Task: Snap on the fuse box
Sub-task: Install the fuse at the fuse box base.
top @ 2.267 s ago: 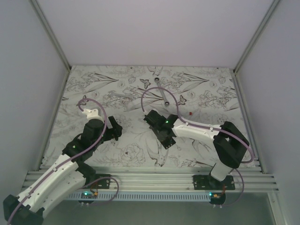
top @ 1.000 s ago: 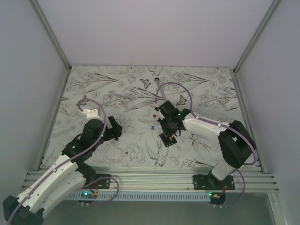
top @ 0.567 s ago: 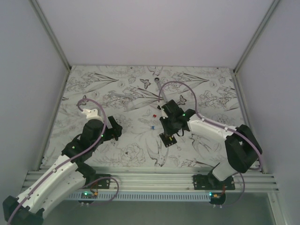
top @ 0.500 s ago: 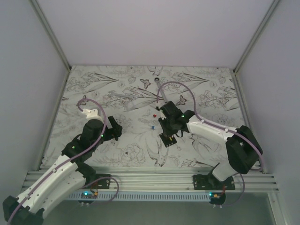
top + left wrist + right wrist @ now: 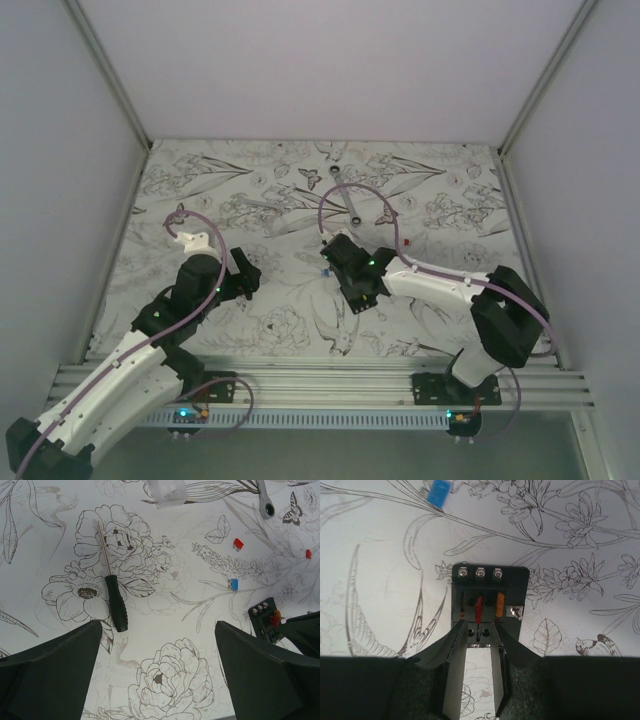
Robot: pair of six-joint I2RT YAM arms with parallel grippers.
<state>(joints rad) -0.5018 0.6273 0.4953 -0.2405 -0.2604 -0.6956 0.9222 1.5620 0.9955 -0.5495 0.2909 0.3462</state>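
The fuse box (image 5: 489, 600) is a black block lying flat on the flower-patterned table, with a red fuse (image 5: 478, 609) and an orange fuse (image 5: 500, 605) standing in its slots. My right gripper (image 5: 479, 629) hangs over its near edge, jaws a little apart, nothing between them. The box (image 5: 266, 620) also shows at the right edge of the left wrist view. A pale translucent cover (image 5: 167, 490) lies farther back. My left gripper (image 5: 160, 680) is wide open above bare table. From above, the right gripper (image 5: 352, 285) hides most of the box.
A slim black-handled screwdriver (image 5: 114, 605) lies left of centre. Loose fuses sit on the table: two red ones (image 5: 238, 543) (image 5: 308, 554) and a blue one (image 5: 233, 584). A metal wrench (image 5: 265, 502) lies at the back. White walls close in the table on three sides.
My right gripper has gone from shut to slightly open and has stayed over the fuse box. The left arm has stayed still.
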